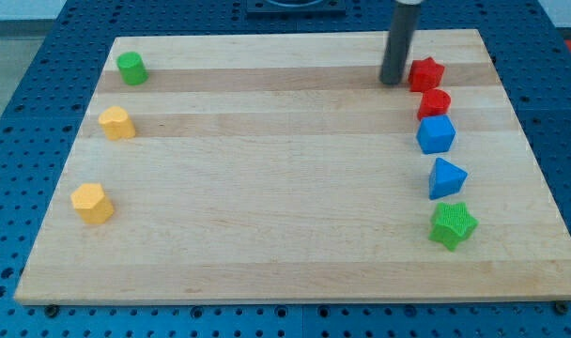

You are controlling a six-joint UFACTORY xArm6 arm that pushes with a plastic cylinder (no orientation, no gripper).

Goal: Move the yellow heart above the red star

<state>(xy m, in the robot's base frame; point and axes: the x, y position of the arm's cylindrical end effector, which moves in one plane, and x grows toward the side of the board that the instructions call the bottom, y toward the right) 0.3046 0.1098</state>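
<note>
Our tip [393, 82] rests on the worktop [267, 188] just left of the red star [426, 73]. The yellow heart [116, 123] sits far off at the view's left (we carry no jaws, only a rod).

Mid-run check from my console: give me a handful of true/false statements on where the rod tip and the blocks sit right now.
1. My tip is just left of the red star. True.
2. The green star lies at the view's top left. False: it is at the lower right; the green cylinder is at the top left.
3. Both yellow blocks sit on the view's left side. True.
4. The blue cube is touching my tip. False: it sits lower, below a second red block.
</note>
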